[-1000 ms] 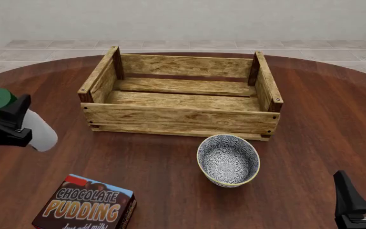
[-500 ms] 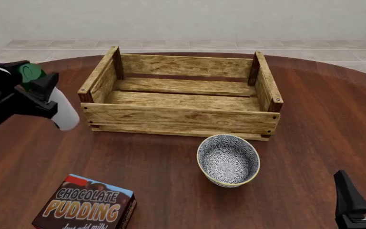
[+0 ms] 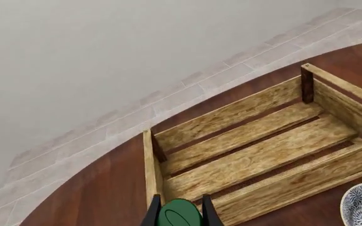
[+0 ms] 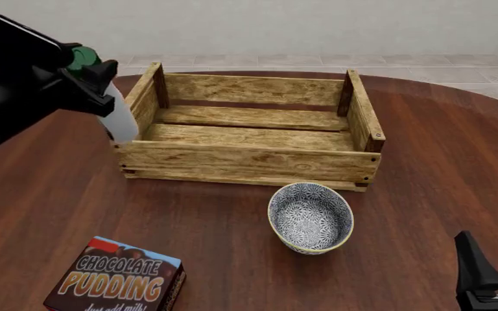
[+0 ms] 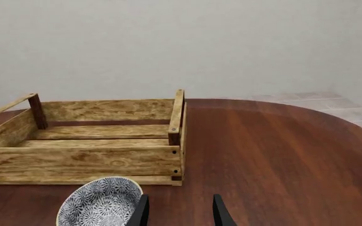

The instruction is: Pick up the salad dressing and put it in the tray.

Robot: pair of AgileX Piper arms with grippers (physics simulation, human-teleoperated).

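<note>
1. Front view: at the crate's (image 4: 247, 133) left end, left gripper (image 4: 89, 81) holds the bottle (image 4: 117, 115) tilted, green cap up, above the table (image 4: 422, 162). Bowl (image 4: 310, 217) just in front of the crate; pudding box (image 4: 117, 278) near the left edge. Right gripper (image 4: 491, 272) low at right, jaws parted, holding nothing.
2. Left wrist: fingers (image 3: 152, 214) clamp the cap (image 3: 179, 214); crate (image 3: 256, 150) beyond.
3. Right wrist: fingers (image 5: 142, 213) apart; bowl (image 5: 100, 203) and crate (image 5: 93, 143) ahead.
</note>
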